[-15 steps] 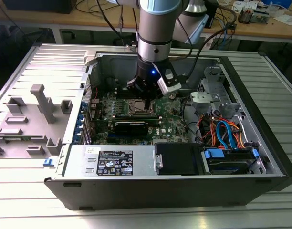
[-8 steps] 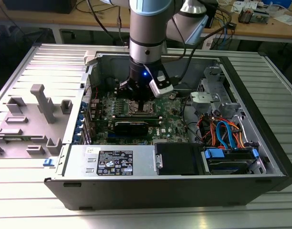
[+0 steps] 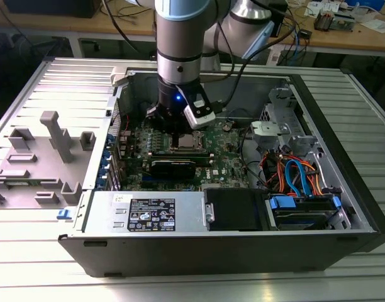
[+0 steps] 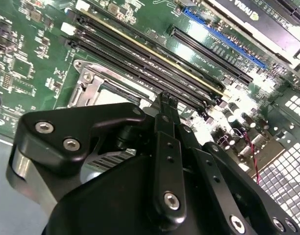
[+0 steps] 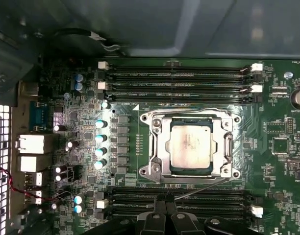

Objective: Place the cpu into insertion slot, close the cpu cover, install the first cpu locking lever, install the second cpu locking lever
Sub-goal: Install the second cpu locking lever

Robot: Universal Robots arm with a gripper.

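In the first wrist view the cpu (image 5: 190, 147), a square chip with a grey-tan top, lies in the insertion slot (image 5: 190, 171) on the green board. The silver cpu cover (image 5: 159, 147) lies flat around it, and the chip shows through its window. One wire locking lever (image 5: 189, 111) runs along the socket's far side. The second lever (image 5: 204, 188) slants away from the near side, its free end at my fingertips. My gripper (image 5: 165, 200) is shut, with its black fingers together, right beside the socket. It also shows in the second wrist view (image 4: 167, 98) and in the exterior view (image 3: 178, 126).
Long black memory slots (image 5: 179, 78) flank the socket on both sides. The open case holds a black card (image 3: 173, 167), a power supply (image 3: 148, 214), orange and blue cables (image 3: 296, 176) and a drive cage (image 3: 280, 119). A grey fixture (image 3: 51, 135) stands at the exterior view's left.
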